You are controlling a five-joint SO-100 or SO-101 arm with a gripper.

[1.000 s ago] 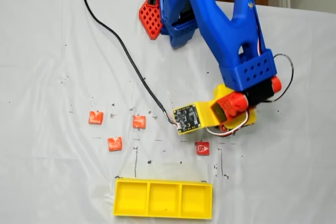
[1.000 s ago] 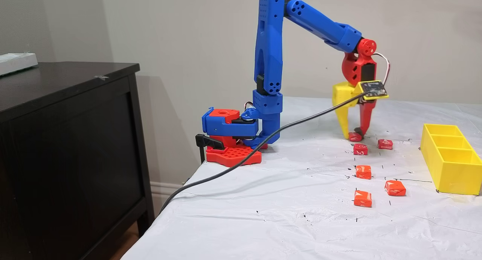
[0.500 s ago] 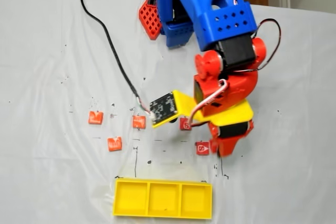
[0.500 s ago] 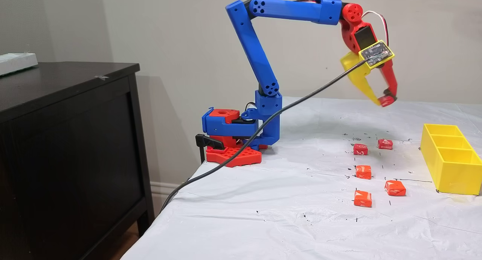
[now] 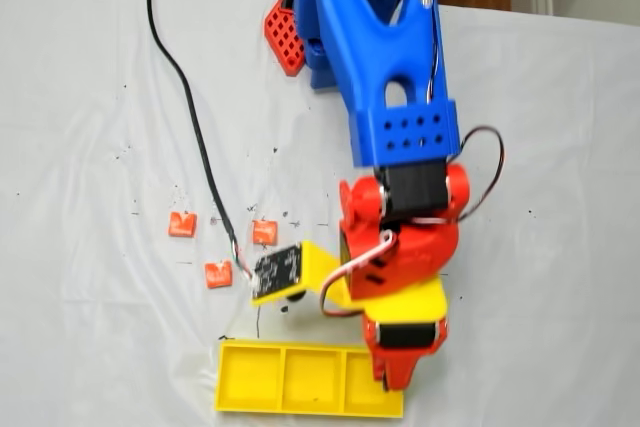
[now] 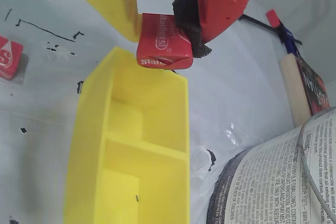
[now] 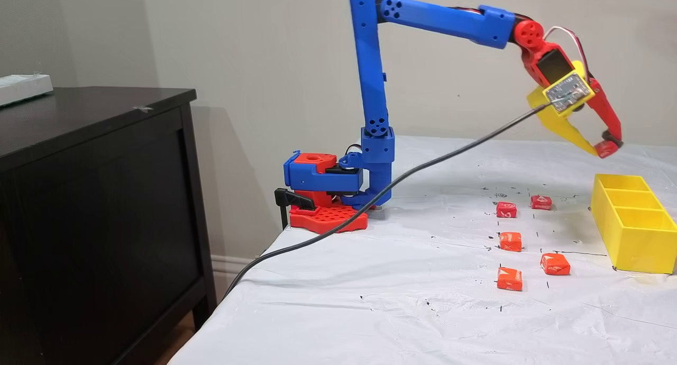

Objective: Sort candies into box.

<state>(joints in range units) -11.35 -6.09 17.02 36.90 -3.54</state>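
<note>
Gripper [image 6: 169, 22] clamped on red candy [image 6: 164, 48], held high above box [image 6: 94, 129]. Box below, long axis running away from fingers; end compartment nearest, just under candy. Five candies on cloth.

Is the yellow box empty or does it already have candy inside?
Empty as far as visible: the box shows bare compartments in the wrist view; the held candy hangs above it.

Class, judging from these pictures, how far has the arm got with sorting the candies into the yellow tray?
Done: nothing yet; the compartments seen of the bright yellow three-compartment plastic tray hold no candy. In hand: the gripper clamps one red wrapped square candy above the tray's end compartment. Left: five small orange-red wrapped candies lie on the white sheet, for example one nearest the side camera.
</note>
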